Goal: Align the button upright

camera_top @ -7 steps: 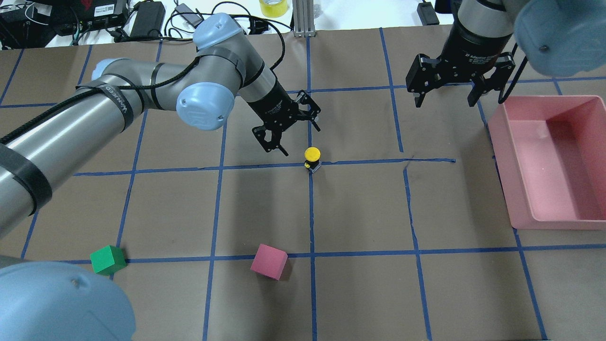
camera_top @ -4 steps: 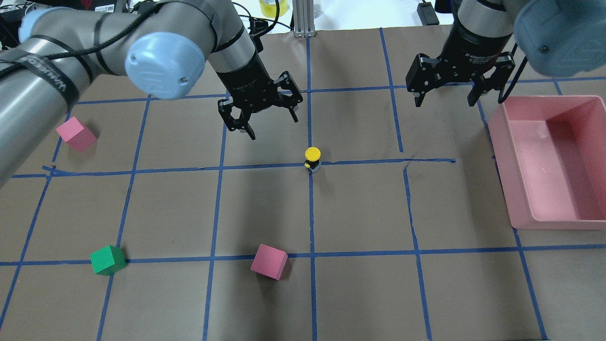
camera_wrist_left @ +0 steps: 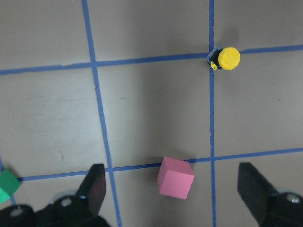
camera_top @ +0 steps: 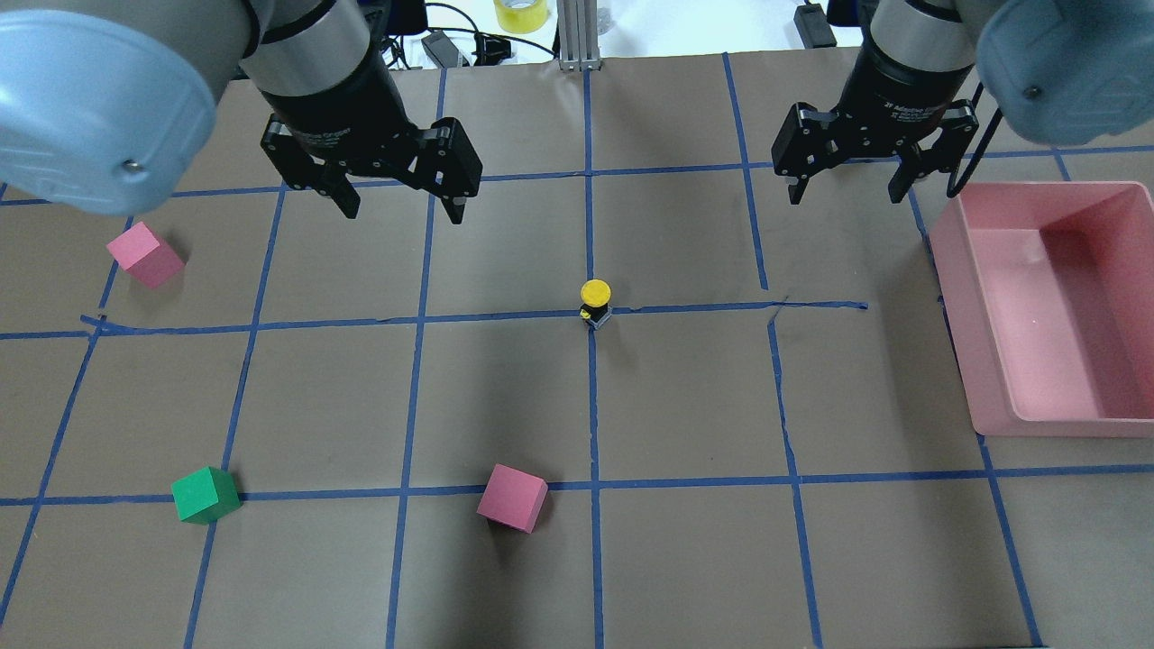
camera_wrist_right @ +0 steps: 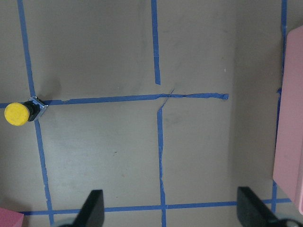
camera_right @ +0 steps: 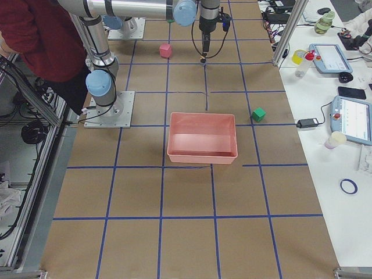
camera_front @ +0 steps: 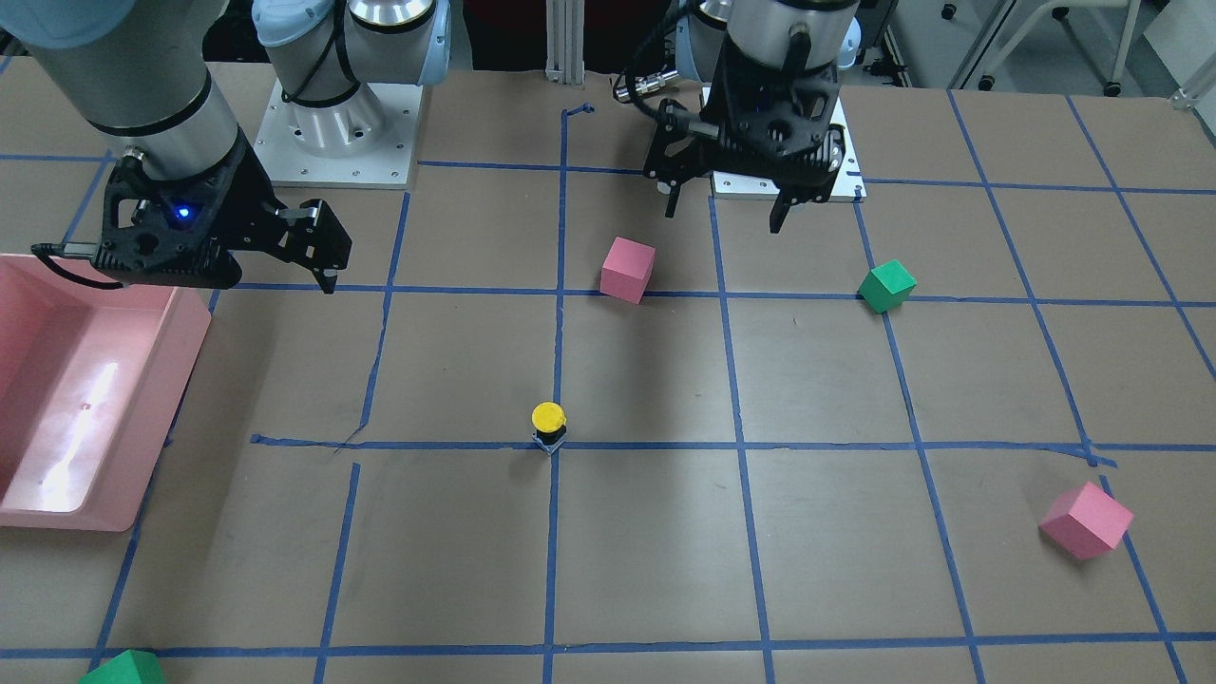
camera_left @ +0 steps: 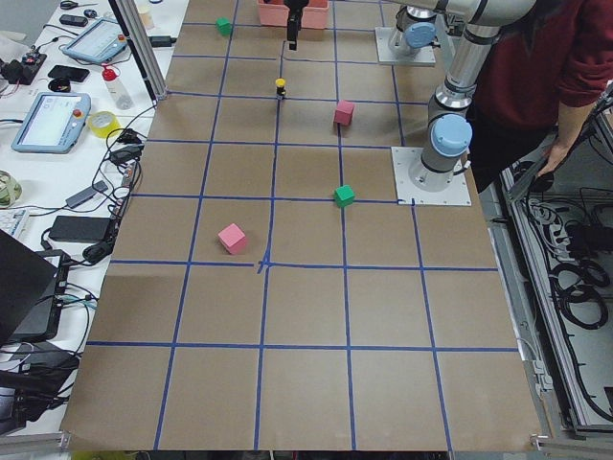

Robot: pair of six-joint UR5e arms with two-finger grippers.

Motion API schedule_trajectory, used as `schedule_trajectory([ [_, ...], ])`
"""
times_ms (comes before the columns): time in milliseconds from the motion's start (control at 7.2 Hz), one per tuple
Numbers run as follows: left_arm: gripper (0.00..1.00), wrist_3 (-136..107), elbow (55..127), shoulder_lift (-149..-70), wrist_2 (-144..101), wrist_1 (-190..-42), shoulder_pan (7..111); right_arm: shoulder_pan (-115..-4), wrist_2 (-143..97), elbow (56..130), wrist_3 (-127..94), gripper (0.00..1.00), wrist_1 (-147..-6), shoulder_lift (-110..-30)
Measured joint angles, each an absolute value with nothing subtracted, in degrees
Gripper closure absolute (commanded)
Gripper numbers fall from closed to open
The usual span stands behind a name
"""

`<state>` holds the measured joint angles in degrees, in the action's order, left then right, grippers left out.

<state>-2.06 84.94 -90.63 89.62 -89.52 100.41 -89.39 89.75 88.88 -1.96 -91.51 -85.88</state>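
- Button [camera_top: 595, 300] — centre of the overhead view, on a crossing of the blue tape lines [camera_top: 505, 316]. Its yellow cap is on top, the black body beneath and the metal base on the paper-covered table [camera_top: 685, 397]. Nothing touches it, so you may judge it to be upright on its own.
- Left gripper [camera_top: 403, 213] — upper left of the overhead view. Its fingers are spread wide with nothing between them, raised off the table and well apart from the button. You can read this as a stand-off pose that leaves the button undisturbed. Its wrist camera looks down on the cap in the upper right of that frame.
- Right gripper [camera_top: 847, 196] — upper right of the overhead view. Its fingers are likewise apart and empty, and it hangs near the upper-left corner of the pink bin [camera_top: 957, 297]. It appears parked, taking no part in the button work.
- Cubes: a pink cube [camera_top: 512, 498] at lower centre, a second pink cube [camera_top: 144, 255] at the left edge and a green cube [camera_top: 206, 495] at lower left. All lie well apart from the button, so none props it or blocks it.
- Judgement: the alignment looks done. In the front-facing view the cap sits squarely over the body, though you cannot rule out a slight lean from these angles.
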Motion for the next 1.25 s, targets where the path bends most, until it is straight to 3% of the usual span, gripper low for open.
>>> schedule_trajectory([
  [556, 0.0, 0.4, 89.3, -89.7, 91.5, -83.9, 95.3, -89.4, 89.7, 88.9, -1.9, 0.0, -91.4, -85.8],
  [1250, 0.0, -0.2, 88.0, -88.6, 91.7, -91.2, 91.2, -89.4, 90.1, 88.9, -2.0, 0.0, -91.4, -85.8],
])
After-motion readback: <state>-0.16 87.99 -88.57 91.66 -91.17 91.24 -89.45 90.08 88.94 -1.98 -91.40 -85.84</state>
